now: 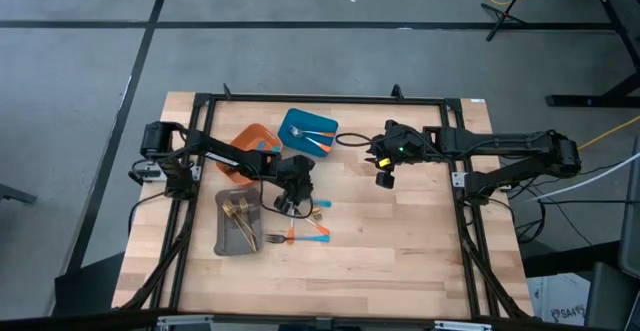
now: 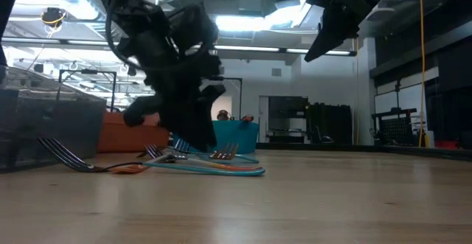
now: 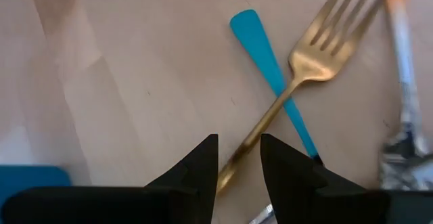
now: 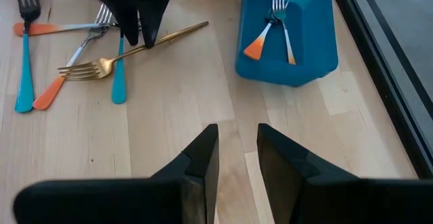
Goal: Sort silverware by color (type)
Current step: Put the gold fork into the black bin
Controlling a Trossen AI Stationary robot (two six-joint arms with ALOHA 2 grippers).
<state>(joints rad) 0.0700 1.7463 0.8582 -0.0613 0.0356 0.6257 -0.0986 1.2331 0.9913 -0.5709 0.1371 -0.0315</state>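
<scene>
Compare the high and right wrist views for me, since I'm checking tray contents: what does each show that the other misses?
Only the high view shows the grey tray with gold cutlery and the orange tray. The right wrist view shows more clearly that the two pieces in the blue tray have orange handles. Both show the blue tray, the left gripper down over the gold fork, its fingers either side of the handle, and the right gripper open above bare table.

No legible text, label, brand, number or sign in any view except a few letters on a box beyond the table in the high view: nothing readable on the table [image 1: 400, 231], the trays, the silverware, the arms or the room behind.
</scene>
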